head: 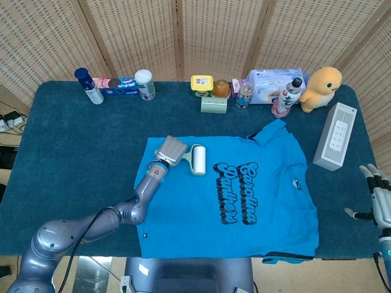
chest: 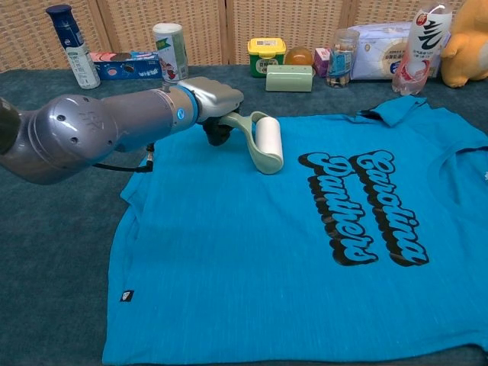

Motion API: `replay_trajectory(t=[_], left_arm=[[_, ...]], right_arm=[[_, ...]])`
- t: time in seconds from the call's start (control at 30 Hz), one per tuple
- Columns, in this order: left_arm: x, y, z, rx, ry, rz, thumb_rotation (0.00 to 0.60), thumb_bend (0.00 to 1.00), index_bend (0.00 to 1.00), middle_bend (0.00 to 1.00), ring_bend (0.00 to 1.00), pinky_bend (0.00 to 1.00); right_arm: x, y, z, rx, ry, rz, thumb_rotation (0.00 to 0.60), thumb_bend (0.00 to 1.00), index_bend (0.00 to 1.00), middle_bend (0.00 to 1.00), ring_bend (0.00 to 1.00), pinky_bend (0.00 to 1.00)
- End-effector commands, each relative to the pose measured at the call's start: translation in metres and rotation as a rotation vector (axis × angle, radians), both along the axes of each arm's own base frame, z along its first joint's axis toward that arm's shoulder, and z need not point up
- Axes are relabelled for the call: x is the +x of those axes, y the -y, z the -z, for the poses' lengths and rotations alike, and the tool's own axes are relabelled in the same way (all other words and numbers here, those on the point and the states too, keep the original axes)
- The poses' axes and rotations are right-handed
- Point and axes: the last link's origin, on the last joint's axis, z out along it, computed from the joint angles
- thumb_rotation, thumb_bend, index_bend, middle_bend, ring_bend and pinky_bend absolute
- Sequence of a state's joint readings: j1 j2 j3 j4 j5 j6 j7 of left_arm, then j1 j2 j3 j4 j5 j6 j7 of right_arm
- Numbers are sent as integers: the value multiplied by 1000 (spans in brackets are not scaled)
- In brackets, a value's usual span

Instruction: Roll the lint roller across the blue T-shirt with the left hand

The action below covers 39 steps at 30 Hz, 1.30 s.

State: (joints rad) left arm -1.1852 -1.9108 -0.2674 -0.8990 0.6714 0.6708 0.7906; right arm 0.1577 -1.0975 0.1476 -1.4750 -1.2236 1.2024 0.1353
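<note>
A: As the head view has it, the left hand [head: 171,150] is closed around the handle of the lint roller [head: 198,160], whose white drum lies on the blue T-shirt [head: 256,213] near the shirt's upper left part, left of the black lettering [head: 237,193]. The shirt is spread flat on the dark blue table [head: 67,152].

B: Right hand?

A: The right hand [head: 380,198] shows at the table's right edge, fingers apart and upright, holding nothing. Only this view shows it. Also only here: the white box [head: 335,135] lying right of the shirt, and the whole of the orange plush dinosaur [head: 322,87].

B: Chest view?

A: The left hand [chest: 216,97] shows from the side, its grey back covering the fingers; dark fingertips wrap under the pale green handle. The lint roller [chest: 267,142] rests drum-down on the blue T-shirt [chest: 252,267], clear of the lettering [chest: 366,206]. This view shows a small dark tag [chest: 126,296] near the hem, less distinct from the head camera.
</note>
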Motion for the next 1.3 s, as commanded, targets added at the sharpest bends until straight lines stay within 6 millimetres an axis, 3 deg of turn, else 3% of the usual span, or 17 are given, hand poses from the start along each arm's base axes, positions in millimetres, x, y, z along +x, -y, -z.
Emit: replay_trajectory(t=[0.03, 0.37, 0.5, 0.7, 0.93, 1.1, 1.17, 1.2, 1.3], left_arm=[[-12, 1, -8, 11, -13, -21, 600, 649, 939, 883, 843, 997], [-35, 2, -26, 23, -60, -47, 600, 642, 938, 883, 843, 997], [-60, 4, -46, 44, -90, -80, 600, 637, 938, 883, 843, 997], [-81, 4, -63, 61, -108, -116, 600, 637, 938, 883, 843, 997], [-99, 4, -81, 80, -100, -148, 600, 636, 938, 883, 844, 997], [-101, 4, -87, 77, -69, -148, 600, 600, 938, 883, 826, 966], [-101, 5, -90, 63, -50, -136, 600, 537, 872, 824, 739, 911], [-102, 7, -91, 45, -48, -132, 600, 483, 751, 719, 629, 840], [-108, 11, -95, -13, -52, -145, 600, 317, 227, 229, 194, 520]], right_arm=[[0, 0, 1, 2, -1, 0, 600, 0, 25, 0, 0, 0], [1, -1, 2, 5, -7, -4, 600, 0, 25, 0, 0, 0], [2, -1, 3, 9, -11, -2, 600, 0, 25, 0, 0, 0], [2, -1, 5, 16, -16, 0, 600, 0, 25, 0, 0, 0], [4, -2, 8, 25, -22, -3, 600, 0, 25, 0, 0, 0], [4, -2, 9, 28, -24, -3, 600, 0, 25, 0, 0, 0], [4, -2, 9, 29, -25, -4, 600, 0, 25, 0, 0, 0], [4, -2, 9, 30, -26, -4, 600, 0, 25, 0, 0, 0], [5, -2, 9, 31, -26, -6, 600, 0, 25, 0, 0, 0]])
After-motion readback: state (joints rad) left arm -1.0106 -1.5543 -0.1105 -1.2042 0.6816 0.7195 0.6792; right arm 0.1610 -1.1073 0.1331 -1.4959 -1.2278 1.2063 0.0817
